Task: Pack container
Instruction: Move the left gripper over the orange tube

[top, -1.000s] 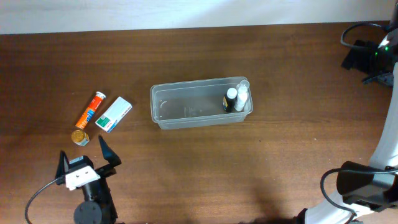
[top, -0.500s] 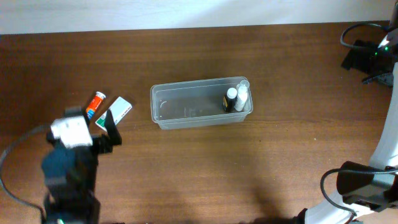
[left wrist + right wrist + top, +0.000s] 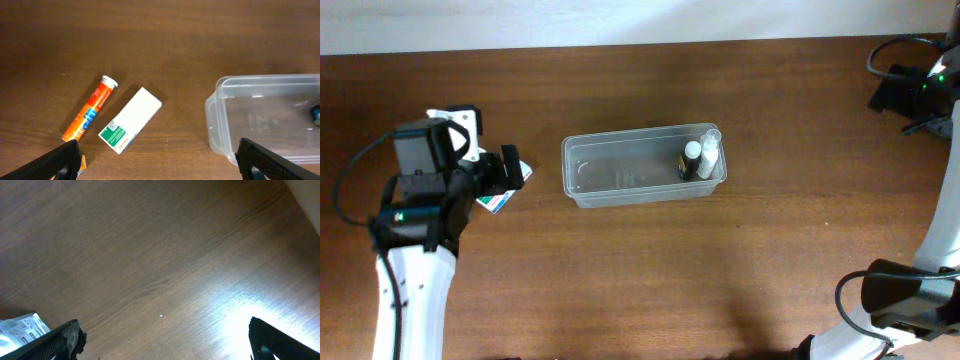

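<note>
The clear plastic container [image 3: 620,170] lies mid-table with a black bottle [image 3: 691,161] and a white bottle [image 3: 708,155] upright at its right end. My left gripper [image 3: 492,172] is open and empty, hovering over the small items left of the container. The left wrist view shows an orange tube [image 3: 90,107], a white-and-green carton [image 3: 130,120] and the container's left end [image 3: 220,120], with the open fingers [image 3: 160,160] wide apart. The carton's corner shows in the overhead view [image 3: 503,198]. My right gripper [image 3: 165,340] is open and empty over bare table at the far right.
A small amber item [image 3: 81,165] peeks out beside the left finger. A corner of the container [image 3: 20,325] shows in the right wrist view. The right arm's base [image 3: 910,290] stands at the front right, and its cables [image 3: 895,55] lie at the back right.
My left arm has swung from the table's front edge back over the small items, now hiding the orange tube and the amber item from overhead. The right arm has not moved.
</note>
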